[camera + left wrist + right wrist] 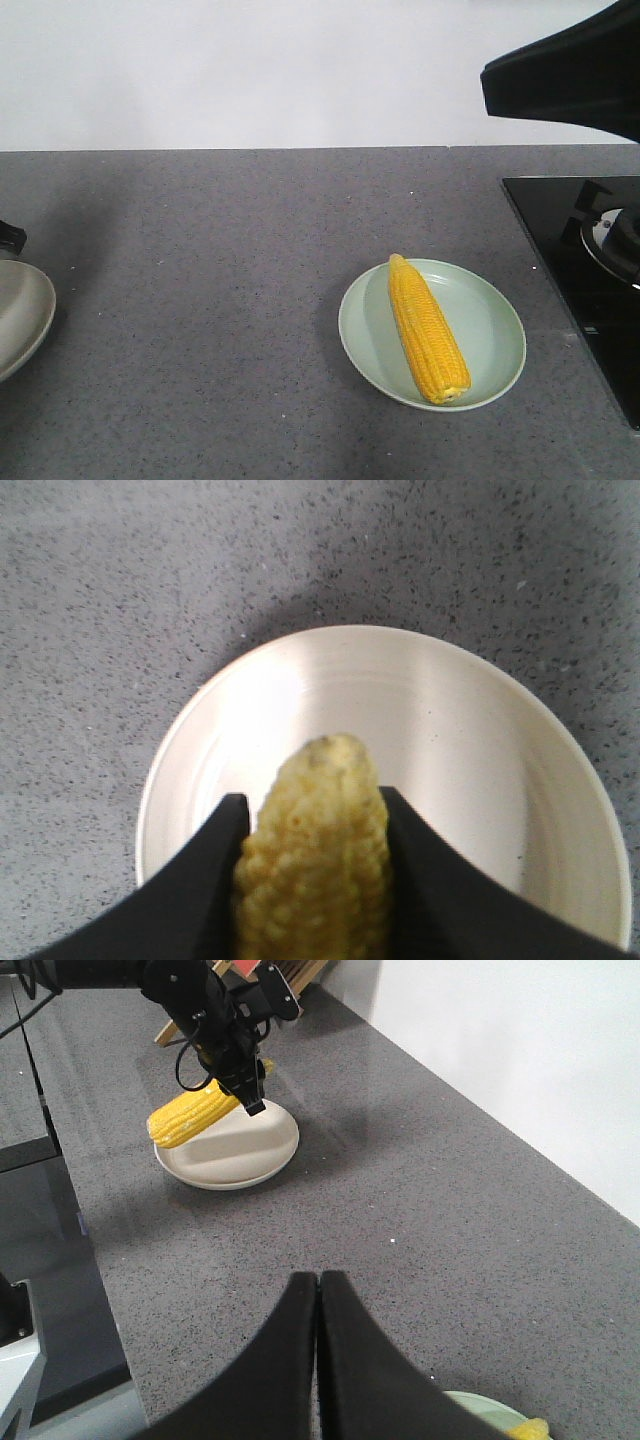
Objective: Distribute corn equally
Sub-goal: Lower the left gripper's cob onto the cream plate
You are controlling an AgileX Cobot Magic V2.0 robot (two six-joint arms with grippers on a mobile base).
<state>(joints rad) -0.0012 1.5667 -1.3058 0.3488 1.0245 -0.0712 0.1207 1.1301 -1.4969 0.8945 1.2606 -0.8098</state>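
In the front view a pale green plate (432, 335) sits right of centre on the grey speckled countertop (200, 300), with one yellow corn cob (427, 328) lying diagonally across it, pointed tip toward the upper left and blunt end at the plate's lower right rim. A black cooktop (580, 280) fills the right edge of that frame, and part of the right arm (570, 75) shows as a dark shape in the upper right corner. At the far left edge, a slice of a cream plate (18, 315) is visible. The left wrist view looks straight down on that cream plate, where the left gripper (312, 830) is clamped on a second corn cob (315, 860), one black finger on each side, the tip pointing up the frame over the plate's bare middle. In the right wrist view, the same cob hangs in the upper left, held above the cream plate and jutting past its left rim. The right gripper (317, 1290) at the bottom centre has its fingers pressed together with nothing between them, hovering over bare countertop, with the green plate's edge in the lower right corner.
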